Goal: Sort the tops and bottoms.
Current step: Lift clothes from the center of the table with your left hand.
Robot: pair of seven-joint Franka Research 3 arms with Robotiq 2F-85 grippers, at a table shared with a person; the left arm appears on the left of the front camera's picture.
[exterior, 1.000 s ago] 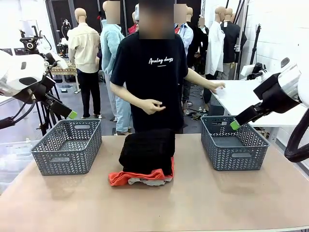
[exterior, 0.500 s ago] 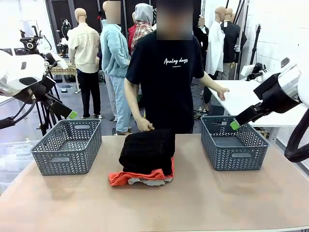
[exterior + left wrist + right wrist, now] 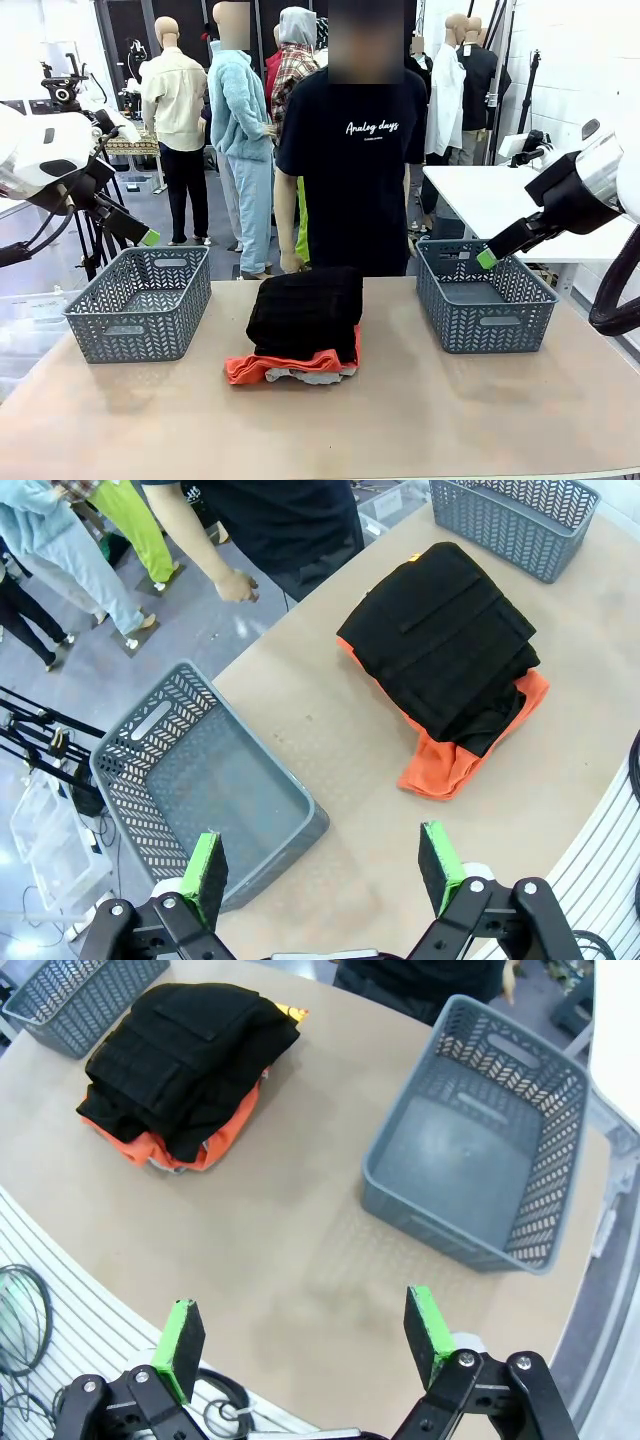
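- Table: a wide strip of bare top runs along the near edge, and bare top lies between the clothes pile and each basket
- Person: stands at the far edge, just behind the pile, arms hanging down
- Left basket: sits near the table's left edge, well apart from the pile, its grey floor bare
- Right basket: sits toward the right edge, its floor also bare
- Black bottoms: folded on top of the pile at mid-table, near the far edge
- Orange T-shirt: lies under the bottoms, its edge sticking out at the pile's near side
- Grey shirt: lowest layer, only a sliver showing
- Left gripper: jaws spread, empty, raised near the left basket
- Right gripper: jaws spread, empty, raised near the right basket
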